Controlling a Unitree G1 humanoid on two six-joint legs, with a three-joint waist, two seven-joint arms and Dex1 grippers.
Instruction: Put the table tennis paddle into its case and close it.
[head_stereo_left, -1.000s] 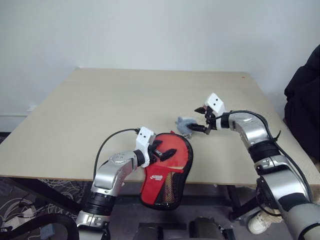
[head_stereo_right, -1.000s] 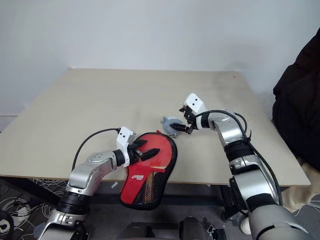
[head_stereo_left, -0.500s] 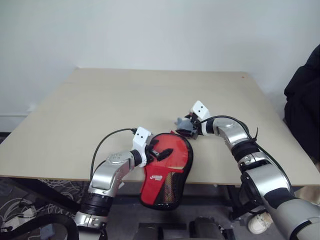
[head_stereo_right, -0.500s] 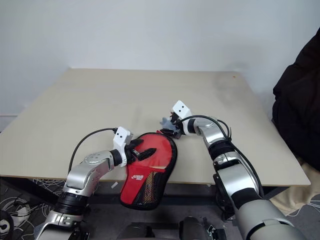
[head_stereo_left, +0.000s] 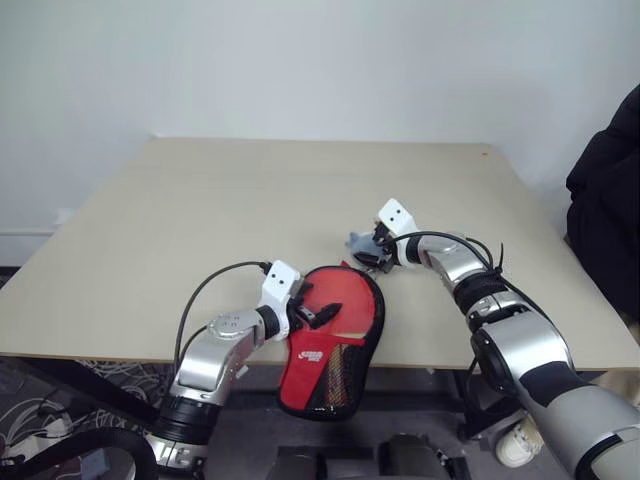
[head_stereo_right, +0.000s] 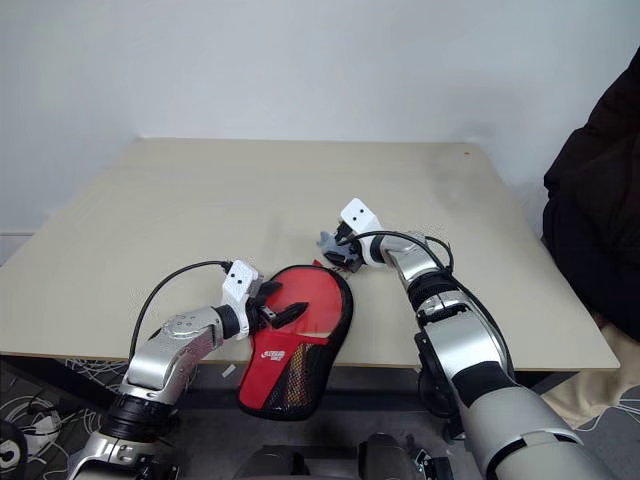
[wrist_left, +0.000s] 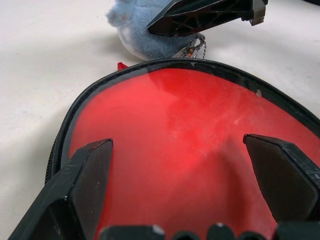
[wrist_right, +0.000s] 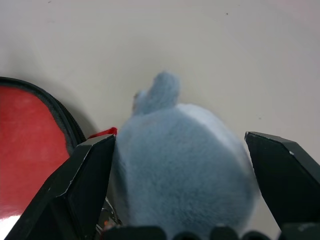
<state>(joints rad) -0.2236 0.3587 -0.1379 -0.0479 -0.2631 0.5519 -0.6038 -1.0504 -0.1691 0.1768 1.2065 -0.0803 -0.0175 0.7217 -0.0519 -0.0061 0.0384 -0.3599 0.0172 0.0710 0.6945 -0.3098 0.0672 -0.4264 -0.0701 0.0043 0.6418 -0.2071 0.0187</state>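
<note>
1. A light beige table (head_stereo_left: 200, 210) stands against a plain white wall; a dark garment (head_stereo_left: 605, 210) hangs at the right edge of the room.
2. The case (head_stereo_left: 335, 330) lies at the table's near edge, red side up, its rounded end on the tabletop and its narrow end with the white logo and mesh pocket overhanging the edge.
3. The table tennis paddle cannot be made out; whether it is inside the case cannot be told.
4. The left gripper (wrist_left: 187, 190) sits over the rounded end of the case, fingers spread wide, nothing held between them.
5. A small grey-blue plush charm (wrist_right: 182, 160) lies on the table just beyond the case's rounded end, joined to it by a short chain (wrist_left: 192, 47).
6. The right gripper (wrist_right: 185, 195) has its fingers spread to either side of the charm; whether they touch it cannot be told.
</note>
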